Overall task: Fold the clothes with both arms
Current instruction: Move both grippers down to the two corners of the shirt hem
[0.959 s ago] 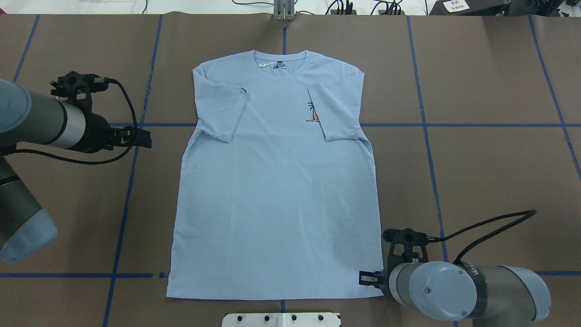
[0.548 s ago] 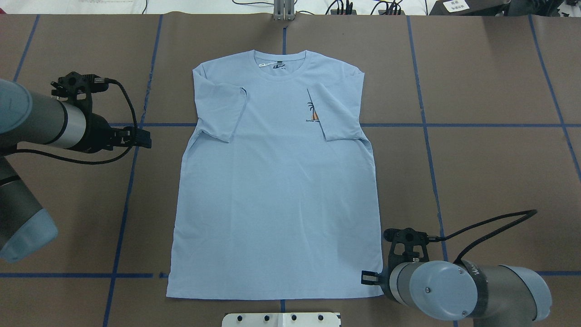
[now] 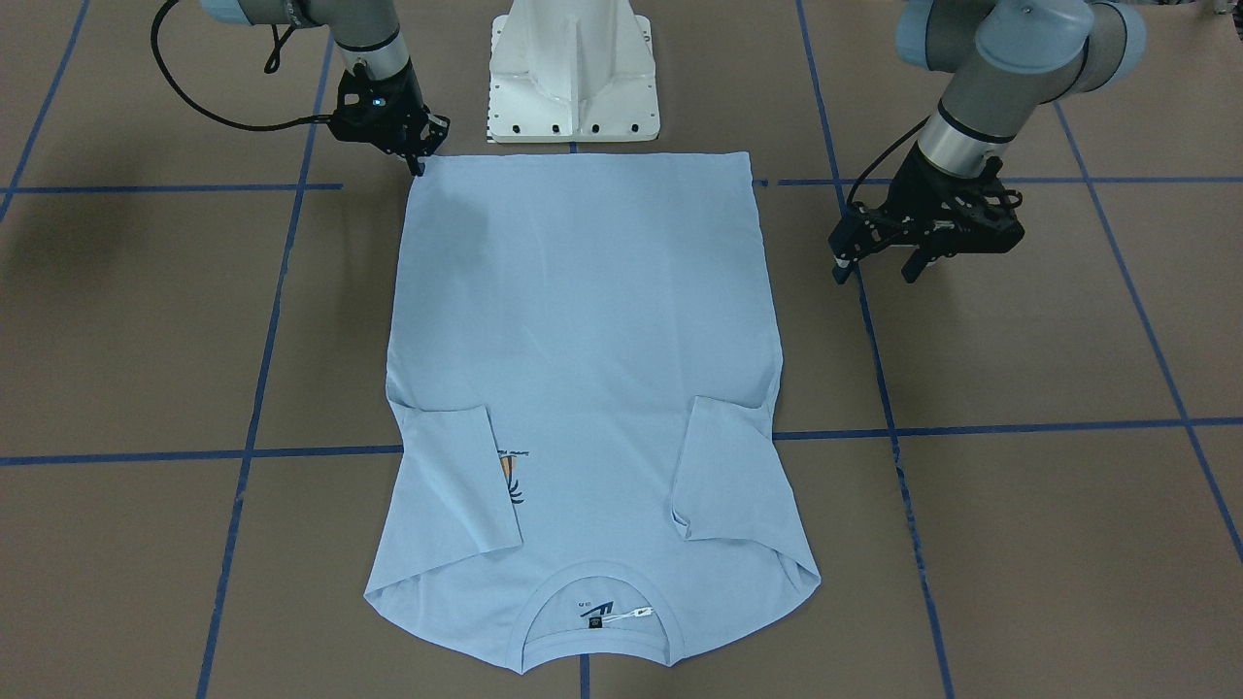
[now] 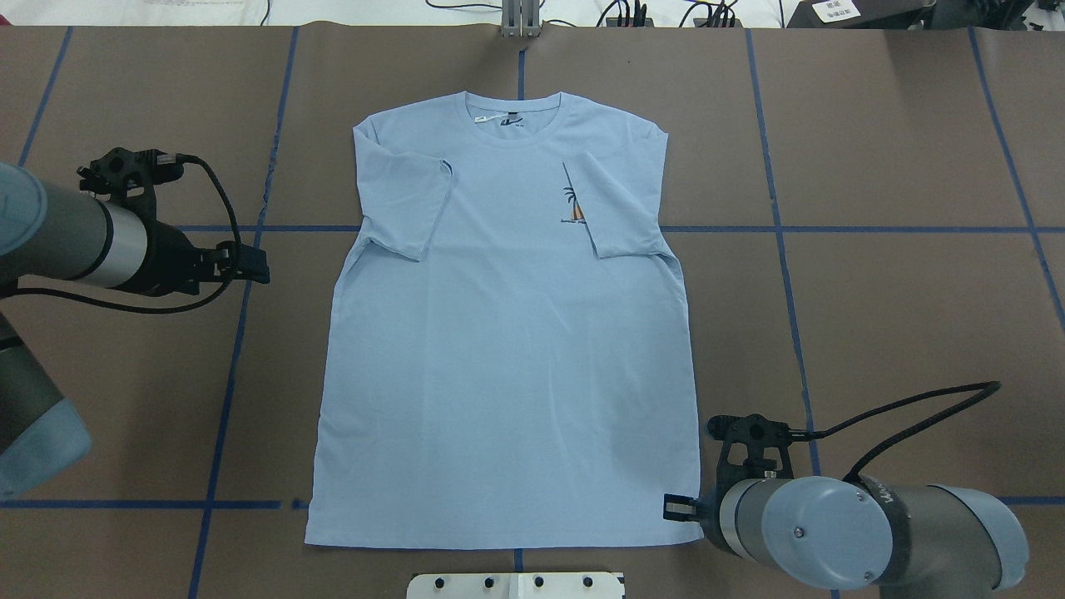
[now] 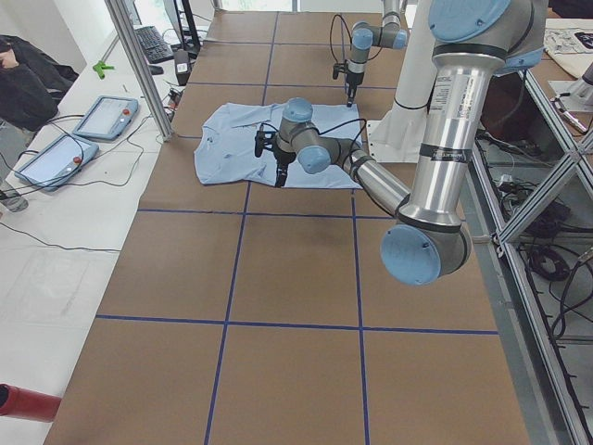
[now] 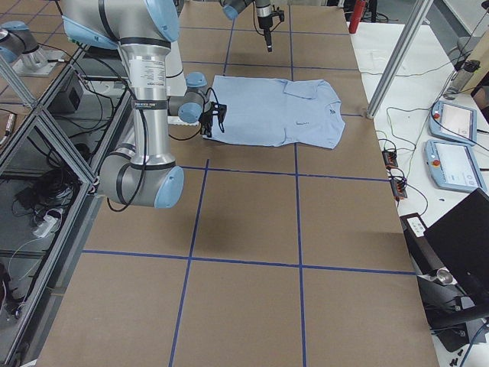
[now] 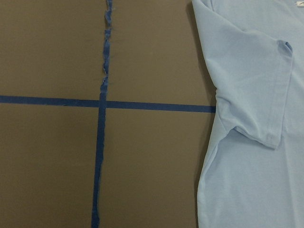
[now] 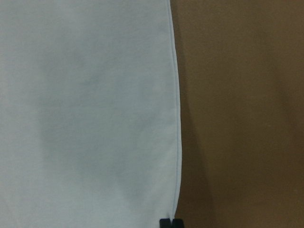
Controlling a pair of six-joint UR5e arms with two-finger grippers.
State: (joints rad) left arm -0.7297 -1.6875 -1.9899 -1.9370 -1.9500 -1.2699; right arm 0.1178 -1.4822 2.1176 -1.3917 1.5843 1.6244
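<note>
R claw (image 4: 677, 506) pressed together at T-shirt's (image 4: 507, 349) near hem corner, barely shifted since 1 s ago | L claw (image 3: 876, 270) spread, has backed slightly off shirt's side over bare tabletop (image 4: 899, 316) | shirt flat, collar (image 4: 513, 121) far | judgement: R grip unclear, fold not begun

The shirt (image 4: 507, 349) is light blue with a dark blue and orange palm tree (image 4: 572, 206). The worktop (image 4: 899, 333) is brown with blue lines (image 4: 899, 229). The left claw (image 3: 877, 270) and right claw (image 3: 419, 164) are black.
</note>
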